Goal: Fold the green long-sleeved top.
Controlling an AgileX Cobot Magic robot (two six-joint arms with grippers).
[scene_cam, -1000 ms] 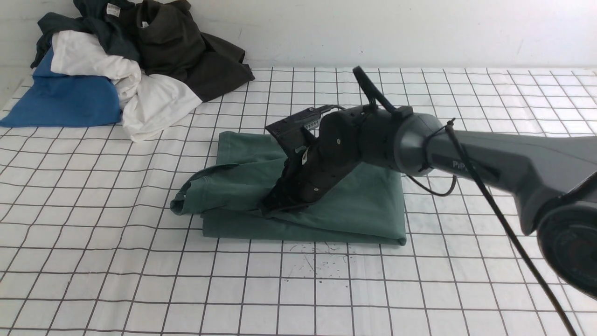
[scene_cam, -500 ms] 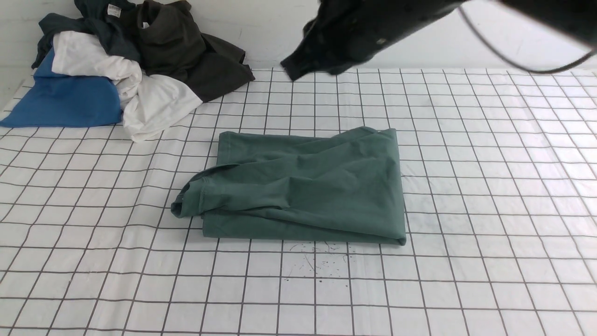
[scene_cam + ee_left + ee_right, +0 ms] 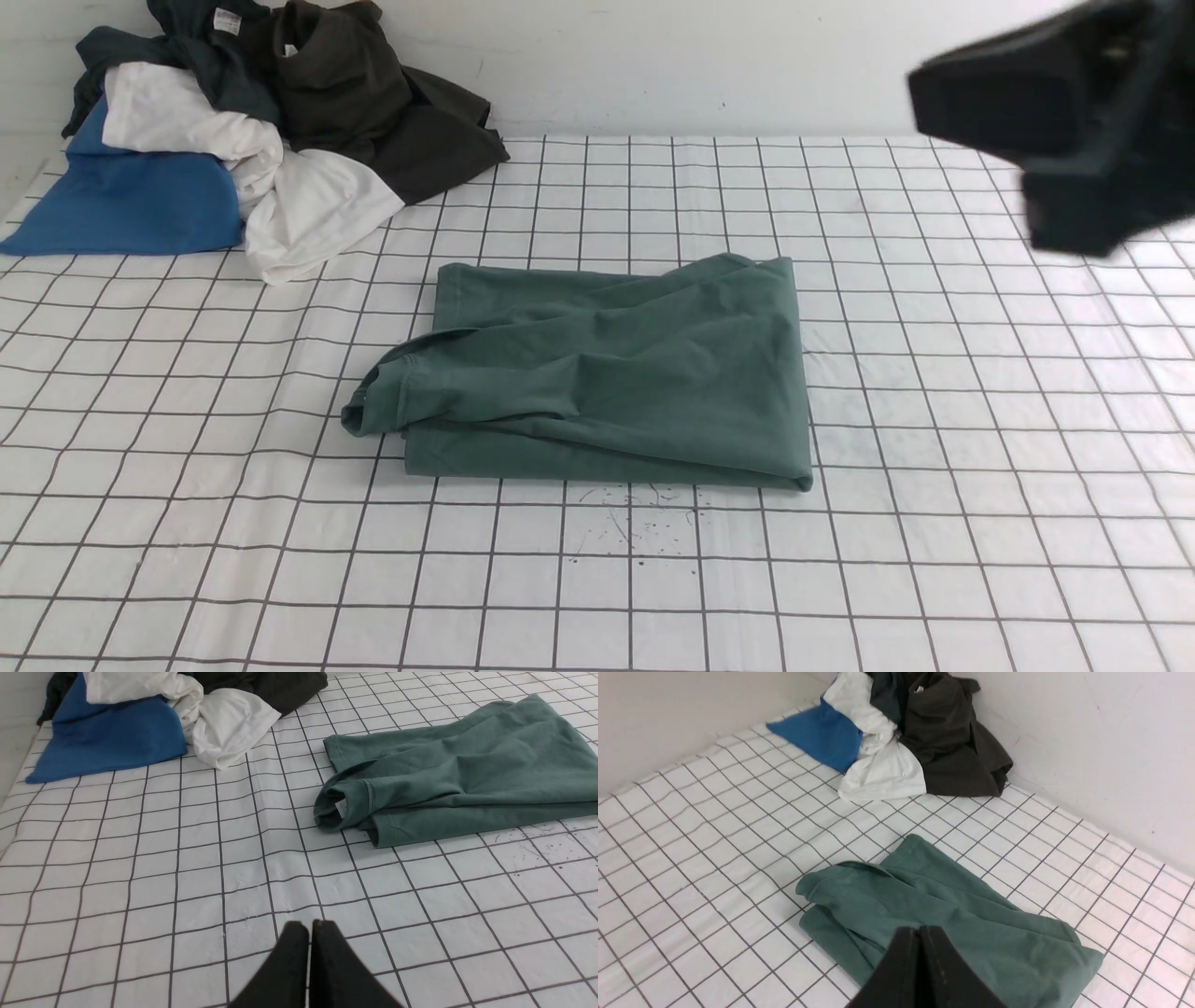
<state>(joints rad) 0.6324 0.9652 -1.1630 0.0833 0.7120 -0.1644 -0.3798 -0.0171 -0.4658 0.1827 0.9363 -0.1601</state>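
The green long-sleeved top [image 3: 607, 373] lies folded into a rough rectangle in the middle of the gridded table, a sleeve cuff and the neck bunched at its left edge. It also shows in the left wrist view [image 3: 458, 774] and the right wrist view [image 3: 952, 905]. My right arm [image 3: 1074, 140] hangs blurred, high at the upper right, clear of the top. The right gripper [image 3: 919, 928] is shut with nothing in it, high over the top. Over bare cloth left of the top, my left gripper [image 3: 309, 924] is shut and empty.
A pile of clothes [image 3: 233, 121] fills the back left corner: a blue piece [image 3: 121, 201], a white one [image 3: 308, 205], a dark brown-olive one [image 3: 373, 103] and a teal-black one with a white tag [image 3: 201, 37]. A wall runs behind. Dark specks [image 3: 635, 523] lie before the top.
The right arm, down on the top a second ago, has lifted off it and swung up and to the right. The top stays flat where it lay.
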